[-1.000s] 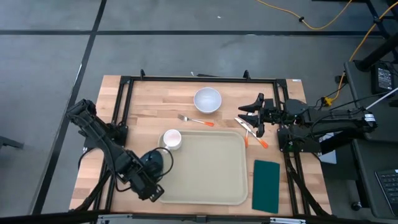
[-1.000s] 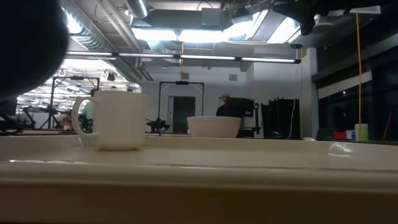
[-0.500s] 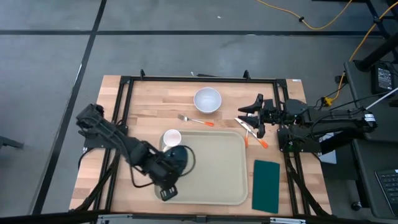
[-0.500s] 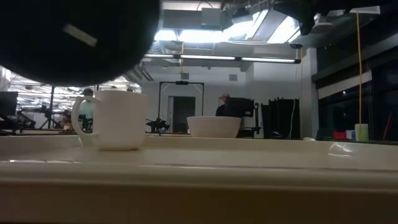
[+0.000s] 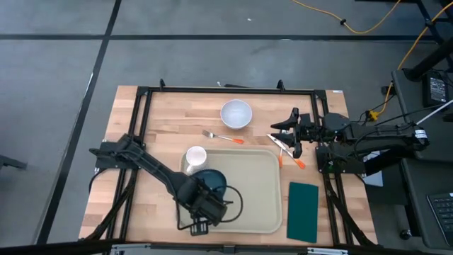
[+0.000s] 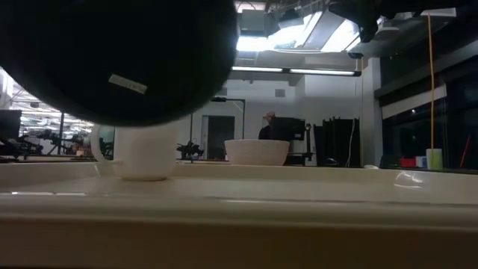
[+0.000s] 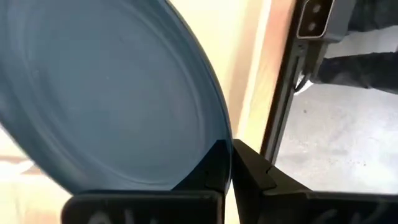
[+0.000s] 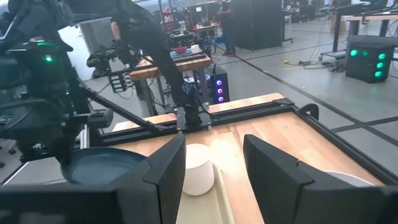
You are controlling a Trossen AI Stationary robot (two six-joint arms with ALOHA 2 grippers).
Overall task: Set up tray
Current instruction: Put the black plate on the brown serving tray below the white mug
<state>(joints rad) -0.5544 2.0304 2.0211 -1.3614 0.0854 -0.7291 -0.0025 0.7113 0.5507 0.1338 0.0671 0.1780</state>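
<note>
I've got the left gripper (image 5: 205, 207) clamped on the plate (image 5: 210, 183) rim, hovering over the tray (image 5: 255, 185)'s 9 o'clock half, mug (image 5: 195, 157) at 11. Right gripper (image 5: 291, 138) waits half-open, holding nothing, by the utensils at the tray's 1 o'clock corner.

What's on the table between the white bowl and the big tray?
In the high view, a fork with an orange handle lies on bare wood between the white bowl and the tray.
</note>
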